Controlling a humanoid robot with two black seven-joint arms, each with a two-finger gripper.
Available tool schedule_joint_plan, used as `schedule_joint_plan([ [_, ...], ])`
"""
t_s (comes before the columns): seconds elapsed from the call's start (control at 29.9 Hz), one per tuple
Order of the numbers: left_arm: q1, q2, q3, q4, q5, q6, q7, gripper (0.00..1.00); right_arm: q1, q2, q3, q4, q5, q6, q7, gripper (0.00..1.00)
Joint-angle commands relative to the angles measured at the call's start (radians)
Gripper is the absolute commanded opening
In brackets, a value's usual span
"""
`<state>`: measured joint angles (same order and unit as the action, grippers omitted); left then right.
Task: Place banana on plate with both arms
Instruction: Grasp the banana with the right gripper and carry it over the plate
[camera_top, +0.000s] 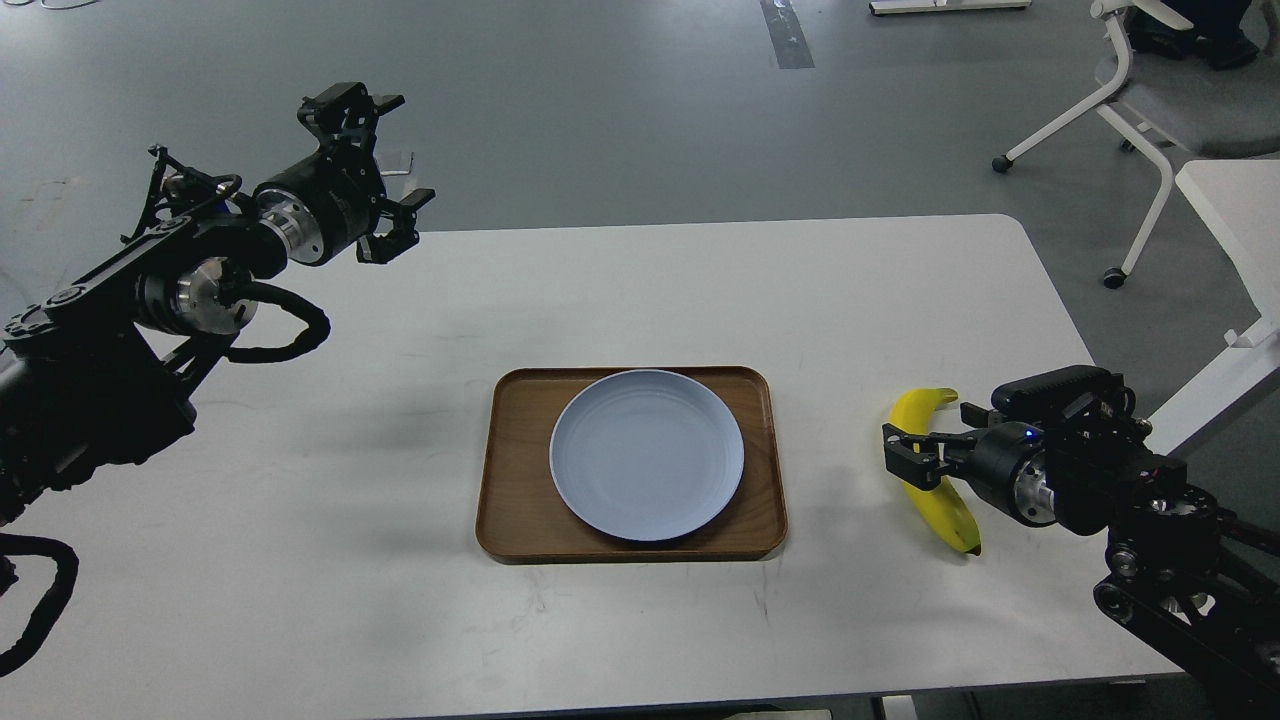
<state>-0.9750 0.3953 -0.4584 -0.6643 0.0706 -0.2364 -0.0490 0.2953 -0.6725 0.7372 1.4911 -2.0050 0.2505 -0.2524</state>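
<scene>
- The banana (920, 420) lay right of the plate (646, 455).
- The right gripper (918, 455) straddled the banana, fingers apart.
- The left gripper (375, 170), far left of the plate, gaped wide.

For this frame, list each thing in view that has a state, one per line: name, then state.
banana: lying on the table, off the plate, not lifted
plate: empty, sitting in the wooden tray
wooden tray: flat on the table, holds only the plate
left gripper: open, raised, holding nothing
right gripper: open, low, in front of the banana's middle; contact unclear
</scene>
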Motion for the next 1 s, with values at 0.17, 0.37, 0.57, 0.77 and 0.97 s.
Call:
schedule_joint_plan([
  [0.17,0.01,0.0,0.003,0.0,0.002,0.0,0.0,0.98,-0.073,0.017,-0.002,-0.002,0.0,0.004,-0.018,0.64],
  [0.37,0.039,0.0,0.004,0.0,0.044,0.0,-0.002,0.98,-0.099,0.07,-0.03,0.0,-0.001,0.004,-0.039,0.12],
  [0.57,0.038,-0.001,0.004,0.0,0.046,0.002,-0.002,0.98,-0.068,0.07,-0.021,-0.003,-0.001,-0.028,-0.039,0.0],
  [0.77,0.036,-0.012,0.006,0.0,0.046,0.002,-0.002,0.98,0.034,0.07,-0.033,0.038,0.043,-0.04,0.021,0.0],
  [0.97,0.038,-0.018,0.006,0.0,0.103,0.003,-0.002,0.98,0.224,0.068,-0.186,0.09,0.058,-0.033,0.18,0.0],
])
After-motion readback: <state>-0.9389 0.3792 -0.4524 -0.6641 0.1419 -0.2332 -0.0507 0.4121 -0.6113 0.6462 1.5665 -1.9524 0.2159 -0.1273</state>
